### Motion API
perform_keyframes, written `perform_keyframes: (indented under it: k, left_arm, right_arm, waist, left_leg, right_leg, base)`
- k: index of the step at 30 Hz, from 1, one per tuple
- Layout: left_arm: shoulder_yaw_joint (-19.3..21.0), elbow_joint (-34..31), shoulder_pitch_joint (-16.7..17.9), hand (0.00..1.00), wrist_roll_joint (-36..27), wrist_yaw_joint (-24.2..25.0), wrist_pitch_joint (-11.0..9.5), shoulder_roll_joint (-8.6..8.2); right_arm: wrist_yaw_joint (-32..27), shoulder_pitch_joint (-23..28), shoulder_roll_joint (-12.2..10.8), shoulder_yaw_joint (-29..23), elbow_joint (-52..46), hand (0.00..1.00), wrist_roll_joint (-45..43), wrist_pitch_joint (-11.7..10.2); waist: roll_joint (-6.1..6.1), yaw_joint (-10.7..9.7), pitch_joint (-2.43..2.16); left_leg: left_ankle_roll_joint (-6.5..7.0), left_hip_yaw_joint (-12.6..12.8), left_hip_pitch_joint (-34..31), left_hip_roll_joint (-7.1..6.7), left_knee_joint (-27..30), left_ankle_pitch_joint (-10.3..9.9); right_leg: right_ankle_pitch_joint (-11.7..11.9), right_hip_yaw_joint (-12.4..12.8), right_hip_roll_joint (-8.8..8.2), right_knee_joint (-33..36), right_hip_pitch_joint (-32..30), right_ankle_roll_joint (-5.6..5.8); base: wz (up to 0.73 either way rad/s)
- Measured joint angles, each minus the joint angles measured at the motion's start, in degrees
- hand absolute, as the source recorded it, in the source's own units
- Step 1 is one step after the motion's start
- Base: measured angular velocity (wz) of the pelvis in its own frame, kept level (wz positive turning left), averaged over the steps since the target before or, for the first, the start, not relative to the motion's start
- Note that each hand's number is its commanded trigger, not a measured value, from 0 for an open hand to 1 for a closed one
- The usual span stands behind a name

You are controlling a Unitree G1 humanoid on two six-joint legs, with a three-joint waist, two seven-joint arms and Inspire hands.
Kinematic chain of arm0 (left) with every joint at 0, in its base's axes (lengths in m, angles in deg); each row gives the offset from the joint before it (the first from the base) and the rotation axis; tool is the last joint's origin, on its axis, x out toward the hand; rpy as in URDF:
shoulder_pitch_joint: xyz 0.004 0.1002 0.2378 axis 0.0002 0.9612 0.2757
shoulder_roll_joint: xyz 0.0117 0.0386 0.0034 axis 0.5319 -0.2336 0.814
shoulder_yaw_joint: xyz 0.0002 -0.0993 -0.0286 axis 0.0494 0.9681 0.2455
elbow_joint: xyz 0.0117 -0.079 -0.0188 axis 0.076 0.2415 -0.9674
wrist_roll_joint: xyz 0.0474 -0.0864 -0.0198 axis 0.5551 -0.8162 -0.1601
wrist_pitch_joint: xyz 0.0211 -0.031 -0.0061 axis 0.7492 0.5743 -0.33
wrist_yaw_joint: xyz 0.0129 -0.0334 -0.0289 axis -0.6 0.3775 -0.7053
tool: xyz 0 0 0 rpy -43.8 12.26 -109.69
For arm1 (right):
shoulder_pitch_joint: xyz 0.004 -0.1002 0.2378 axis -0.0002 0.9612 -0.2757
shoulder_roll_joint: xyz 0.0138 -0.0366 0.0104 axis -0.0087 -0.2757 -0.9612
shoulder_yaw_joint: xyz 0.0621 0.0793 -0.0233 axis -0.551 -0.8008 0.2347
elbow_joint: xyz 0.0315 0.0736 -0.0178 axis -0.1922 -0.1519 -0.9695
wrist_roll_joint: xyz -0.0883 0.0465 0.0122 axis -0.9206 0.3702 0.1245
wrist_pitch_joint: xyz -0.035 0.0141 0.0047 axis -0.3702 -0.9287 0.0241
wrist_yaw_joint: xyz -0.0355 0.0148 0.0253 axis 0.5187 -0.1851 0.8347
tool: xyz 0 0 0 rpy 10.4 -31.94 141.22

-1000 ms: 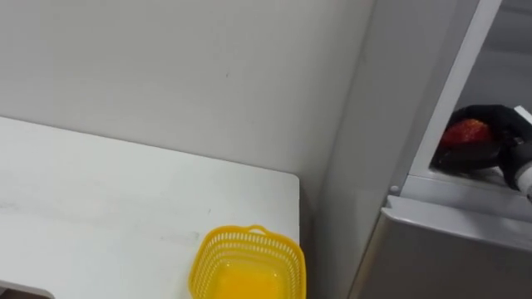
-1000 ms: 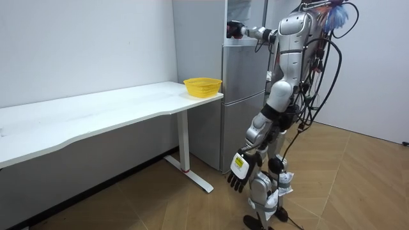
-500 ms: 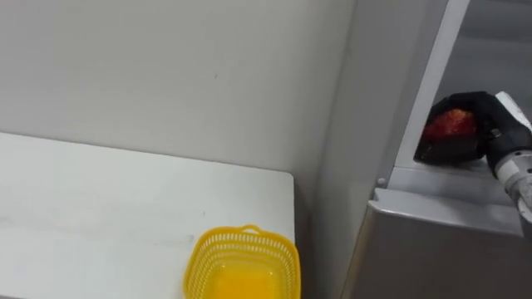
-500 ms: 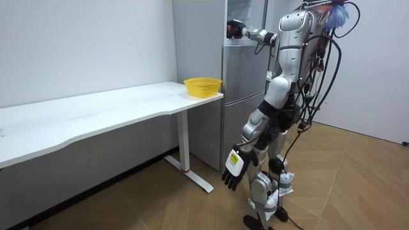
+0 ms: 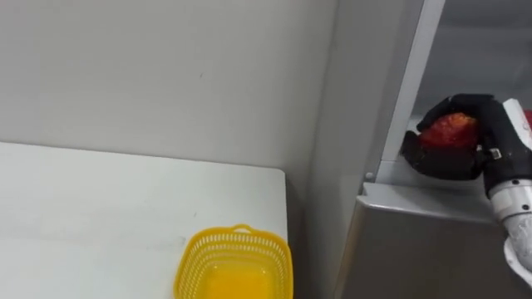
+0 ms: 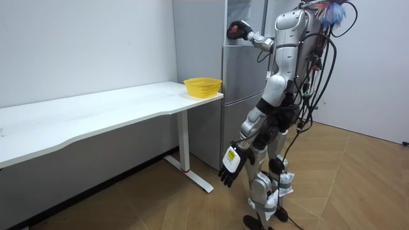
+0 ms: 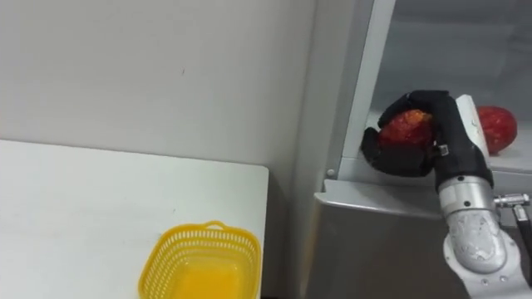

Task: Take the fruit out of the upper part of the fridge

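Observation:
My right hand [image 5: 465, 137] [image 7: 424, 133] is shut on a red-orange fruit [image 5: 450, 129] [image 7: 406, 127] at the front lip of the open upper fridge compartment [image 7: 432, 50]. A second red fruit [image 7: 497, 127] lies on the shelf just behind the hand. In the room view the right hand [image 6: 238, 30] is raised at the fridge [image 6: 246, 83] top, and my left hand [image 6: 229, 167] hangs open beside my legs. I stand in front of the fridge, facing it.
A yellow mesh basket [image 5: 235, 266] [image 6: 202, 85] sits at the corner of the white table [image 5: 100, 208] [image 6: 96, 112], right beside the grey fridge wall [image 5: 353, 124]. The shut lower fridge door [image 7: 374, 249] is below the hand.
My right hand has drawn the fruit out toward the fridge's front edge. The head camera has shifted right. My left hand has swung slightly forward.

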Motion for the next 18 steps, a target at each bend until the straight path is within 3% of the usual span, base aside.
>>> perform_keyframes:
  k: [3,8,11,18]
  left_arm:
    - [0.03,0.05,0.23,0.00,0.15,-1.02,-0.41,-0.93]
    - [0.02,0.56,0.48,0.00,0.14,-1.72,-1.52,-2.78]
    - [-0.02,1.13,0.74,0.00,0.08,-1.73,-1.67,-3.03]
    - [-2.60,2.24,0.28,0.00,-0.40,-1.92,-4.12,-3.02]
  right_arm:
    - [-2.96,2.26,-2.62,0.00,-3.21,1.00,-5.87,-1.16]
    - [-8.15,7.43,-6.35,0.09,-10.46,1.00,-15.42,-2.41]
    - [-10.69,8.30,-7.06,0.22,-14.43,1.00,-17.66,-3.77]
    - [-12.46,13.46,-8.19,4.11,-22.89,1.00,-21.73,-8.47]
  waist:
    - [0.67,0.01,0.43]
    - [1.93,-0.07,-0.10]
    - [2.67,-0.04,-0.27]
    - [3.42,-0.99,0.08]
  left_leg:
    - [0.03,0.43,-0.04,-0.02,-0.01,-0.02]
    - [0.08,0.44,-0.78,-0.07,-0.11,-0.03]
    - [0.08,0.56,-0.63,-0.08,0.01,-0.02]
    - [0.08,0.75,0.01,-0.02,-0.74,-0.02]
  right_leg:
    - [0.01,0.57,0.36,0.00,-0.13,-0.01]
    - [0.01,0.64,0.01,0.16,-1.06,-0.01]
    - [0.01,0.87,0.37,0.04,-0.94,-0.01]
    - [0.01,1.27,0.41,-0.02,-0.54,-0.01]
  base:
    - [-0.07]
    - [0.00]
    - [-0.01]
    - [-0.02]
